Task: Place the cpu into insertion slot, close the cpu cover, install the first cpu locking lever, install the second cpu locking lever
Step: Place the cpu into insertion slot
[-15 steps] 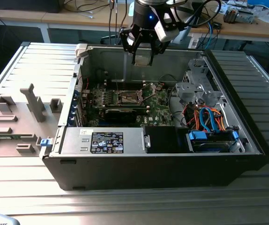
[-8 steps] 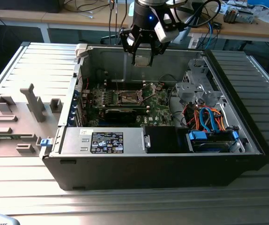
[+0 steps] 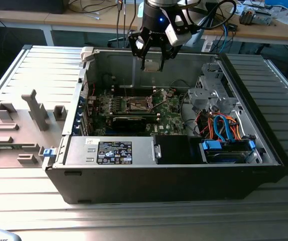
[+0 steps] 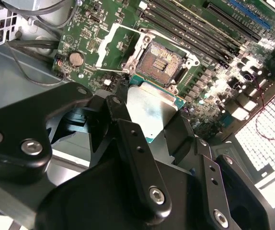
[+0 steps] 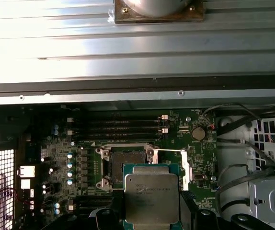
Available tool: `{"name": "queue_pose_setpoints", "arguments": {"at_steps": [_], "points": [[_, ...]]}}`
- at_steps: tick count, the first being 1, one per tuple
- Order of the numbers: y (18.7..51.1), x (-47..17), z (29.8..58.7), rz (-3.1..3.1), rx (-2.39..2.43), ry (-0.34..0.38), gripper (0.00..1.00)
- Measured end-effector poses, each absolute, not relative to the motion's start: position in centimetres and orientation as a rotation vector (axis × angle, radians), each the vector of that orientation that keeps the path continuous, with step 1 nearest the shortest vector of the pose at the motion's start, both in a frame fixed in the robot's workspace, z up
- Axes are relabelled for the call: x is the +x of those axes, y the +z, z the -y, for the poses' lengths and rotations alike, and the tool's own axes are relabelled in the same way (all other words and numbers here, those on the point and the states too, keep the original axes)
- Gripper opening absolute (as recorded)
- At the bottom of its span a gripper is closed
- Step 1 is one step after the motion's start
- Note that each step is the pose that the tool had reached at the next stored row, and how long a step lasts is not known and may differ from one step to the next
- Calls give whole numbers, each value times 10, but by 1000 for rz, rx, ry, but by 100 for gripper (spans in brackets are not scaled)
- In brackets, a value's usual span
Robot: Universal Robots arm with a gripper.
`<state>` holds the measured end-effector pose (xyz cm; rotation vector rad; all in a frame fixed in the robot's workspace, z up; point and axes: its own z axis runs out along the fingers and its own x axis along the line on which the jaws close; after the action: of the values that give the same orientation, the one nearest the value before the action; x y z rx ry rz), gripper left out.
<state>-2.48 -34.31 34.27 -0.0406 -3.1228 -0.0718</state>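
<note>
My gripper hangs above the back of the open computer case, shut on the cpu. In both wrist views the cpu is a flat square chip with a silver-grey top, clamped by its edges between the black fingers. Below it, on the green motherboard, lies the insertion slot, bare, with a dark centre. The cpu cover is swung open beside the slot. The cpu is well above the slot and touches nothing else.
The case's metal back wall stands close behind the gripper. A labelled power supply lies at the front. A drive cage with blue and orange cables is at the exterior view's right. Grey fixtures stand on the table left of the case.
</note>
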Motion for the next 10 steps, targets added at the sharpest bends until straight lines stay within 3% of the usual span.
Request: {"name": "queue_pose_setpoints", "arguments": {"at_steps": [10], "points": [[340,-25,343,3123,-41,-71,54]]}}
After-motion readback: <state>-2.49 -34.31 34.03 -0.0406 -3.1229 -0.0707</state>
